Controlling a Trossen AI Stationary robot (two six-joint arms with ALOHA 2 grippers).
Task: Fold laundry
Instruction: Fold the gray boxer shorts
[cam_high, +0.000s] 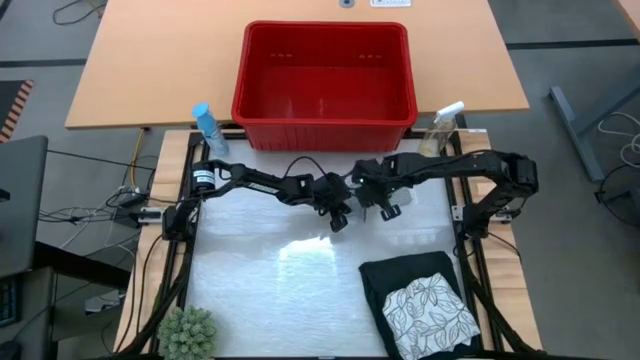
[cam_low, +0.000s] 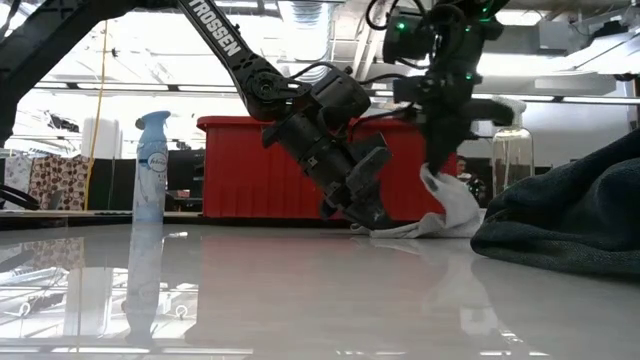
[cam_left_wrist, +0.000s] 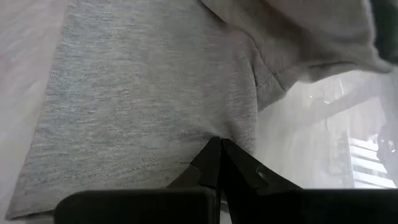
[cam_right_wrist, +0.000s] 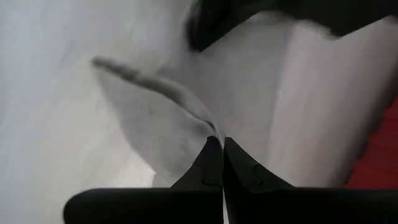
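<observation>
Both grippers are closed on the small grey cloth (cam_low: 440, 213), which lies on the white table (cam_high: 260, 280) near its far edge, just in front of the red basket (cam_high: 325, 75).

The left gripper (cam_high: 338, 217) pinches one edge of the cloth low against the table surface. Its wrist view shows the fingertips (cam_left_wrist: 219, 163) meeting on the grey fabric, with no gap between them. This low hold probably anchors that side so it does not drag.

The right gripper (cam_high: 385, 207) pinches another part of the same cloth slightly higher. The low view shows the fabric rising in a small peak beneath it, and the right wrist view shows a flap of cloth caught at the closed fingertips (cam_right_wrist: 216, 163). Lifting one side while the other is anchored suits spreading the cloth or turning it over for a fold.

The folded dark cloth sits at the near right corner of the table, with the leaf-print cloth (cam_high: 430, 315) stacked on top. They are placed well apart from the work area, which keeps finished items clear of the arms.
</observation>
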